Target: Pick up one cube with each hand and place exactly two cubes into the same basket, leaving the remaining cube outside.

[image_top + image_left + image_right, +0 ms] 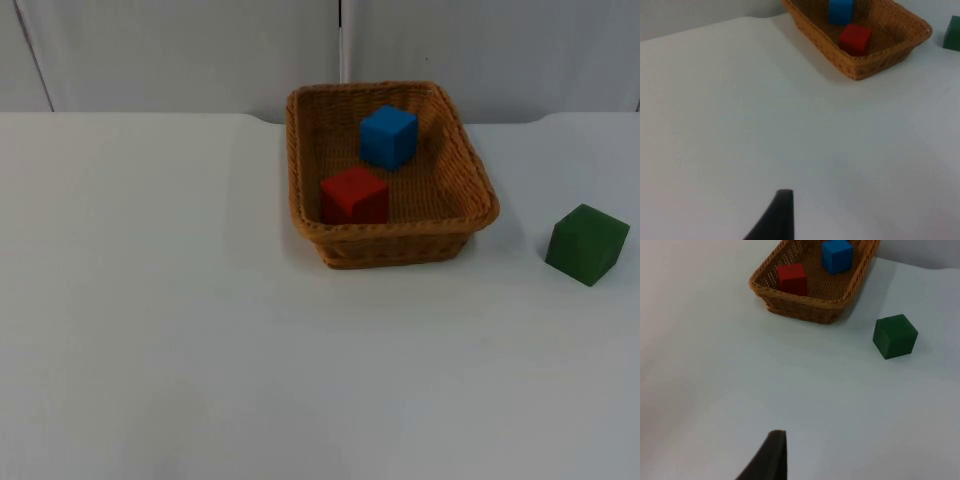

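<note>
Top view: white table (150,330) runs back to a grey wall (180,50). A woven basket (470,175) sits at the far middle of the table, rectangular, its long axis running near to far and slightly skewed, with the near rim facing the camera. Inside it are two cubes: the red cube (354,195) lies against the near wall, left of centre, and the blue cube (388,137) sits farther back, just beyond and to the right of the red one, apart from it. The green cube (587,244) stands on the table outside, well to the right of the basket, turned so a corner edge points near. Each wrist view shows one black fingertip, left gripper (775,217) and right gripper (767,457), over bare table near the basket's side; whether either gripper's fingers are apart or together cannot be told.
</note>
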{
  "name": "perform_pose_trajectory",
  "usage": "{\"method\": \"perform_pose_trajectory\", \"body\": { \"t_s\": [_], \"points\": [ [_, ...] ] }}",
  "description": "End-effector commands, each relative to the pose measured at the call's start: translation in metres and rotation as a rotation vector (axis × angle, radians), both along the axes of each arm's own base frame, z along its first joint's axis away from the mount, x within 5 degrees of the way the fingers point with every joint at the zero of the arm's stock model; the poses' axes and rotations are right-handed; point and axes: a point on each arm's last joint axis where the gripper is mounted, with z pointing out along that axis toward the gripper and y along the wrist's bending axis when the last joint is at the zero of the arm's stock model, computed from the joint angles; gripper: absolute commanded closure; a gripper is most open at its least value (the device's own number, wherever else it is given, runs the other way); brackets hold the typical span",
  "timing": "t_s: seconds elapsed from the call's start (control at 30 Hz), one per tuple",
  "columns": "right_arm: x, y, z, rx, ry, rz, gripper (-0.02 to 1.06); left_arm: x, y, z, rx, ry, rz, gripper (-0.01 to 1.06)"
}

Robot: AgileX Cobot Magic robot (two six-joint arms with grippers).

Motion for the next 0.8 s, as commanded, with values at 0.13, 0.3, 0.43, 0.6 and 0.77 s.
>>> {"method": "perform_pose_trajectory", "body": {
  "t_s": [0.13,0.3,0.43,0.6,0.77],
  "points": [
    [-0.0004,-0.0004,0.0007,0.003,-0.008,-0.006,-0.01,0.0002,0.0002,-0.0013,0.001,-0.001,0.022,0.0],
    [-0.0004,-0.0004,0.0007,0.003,-0.008,-0.006,-0.01,-0.0001,-0.0001,-0.0013,0.001,-0.001,0.104,0.0],
    [-0.0004,-0.0004,0.0007,0.003,-0.008,-0.006,-0.01,-0.0003,-0.0005,-0.0013,0.001,-0.001,0.191,0.0],
    [-0.0004,-0.0004,0.0007,0.003,-0.008,-0.006,-0.01,-0.0007,-0.001,-0.0013,0.001,0.0,0.31,0.0],
    [-0.0004,-0.0004,0.0007,0.003,-0.008,-0.006,-0.01,-0.0008,-0.0013,-0.0013,0.001,0.0,0.385,0.0]
  ]
}}
